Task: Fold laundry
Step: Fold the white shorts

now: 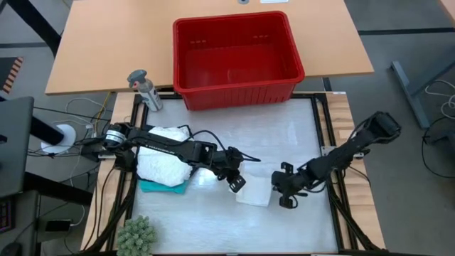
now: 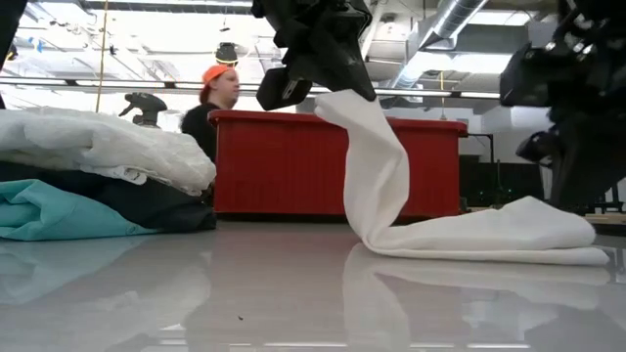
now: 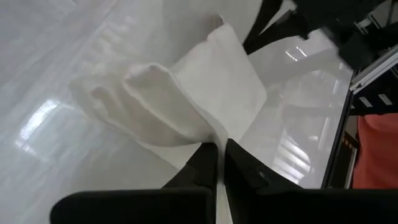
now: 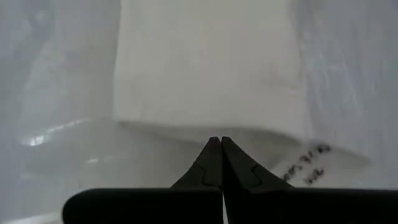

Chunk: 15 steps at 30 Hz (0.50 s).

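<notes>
White cloth (image 2: 391, 196) in left hand (image 1: 237, 181)

Lab: ceiling ducts (image 2: 460, 20), desks (image 1: 92, 43).

Overhead view down, low view level, both sharing red basket (image 1: 238, 60)

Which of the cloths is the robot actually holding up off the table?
The small white cloth mid-table: the left gripper pinches one end aloft. The white, black and teal garments lie piled, untouched.
</notes>
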Each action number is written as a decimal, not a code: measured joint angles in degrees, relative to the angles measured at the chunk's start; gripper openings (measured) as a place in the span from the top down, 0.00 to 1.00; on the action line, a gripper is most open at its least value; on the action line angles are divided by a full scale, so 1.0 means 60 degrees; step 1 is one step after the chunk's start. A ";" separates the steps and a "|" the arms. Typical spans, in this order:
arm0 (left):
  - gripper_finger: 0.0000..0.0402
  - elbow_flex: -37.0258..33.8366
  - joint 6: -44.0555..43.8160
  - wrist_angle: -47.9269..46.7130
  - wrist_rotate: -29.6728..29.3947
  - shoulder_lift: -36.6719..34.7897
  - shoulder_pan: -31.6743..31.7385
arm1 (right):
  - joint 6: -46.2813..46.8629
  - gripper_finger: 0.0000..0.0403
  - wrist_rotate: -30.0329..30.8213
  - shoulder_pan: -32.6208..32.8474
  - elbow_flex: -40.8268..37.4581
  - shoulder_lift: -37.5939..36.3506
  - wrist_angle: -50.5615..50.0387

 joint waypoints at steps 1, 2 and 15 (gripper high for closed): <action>1.00 0.0000 0.0000 -0.0017 0.0035 0.0000 0.0000 | -0.0086 0.95 -0.0030 -0.0066 0.0000 0.0168 0.0195; 1.00 0.0000 0.0000 -0.0066 0.0056 0.0000 0.0000 | -0.0185 0.95 -0.0111 -0.0155 0.0000 0.0322 0.0367; 1.00 0.0000 0.0836 -0.1592 0.0372 0.0000 0.0198 | -0.1855 0.95 -0.1234 -0.1748 0.0637 0.1717 0.1698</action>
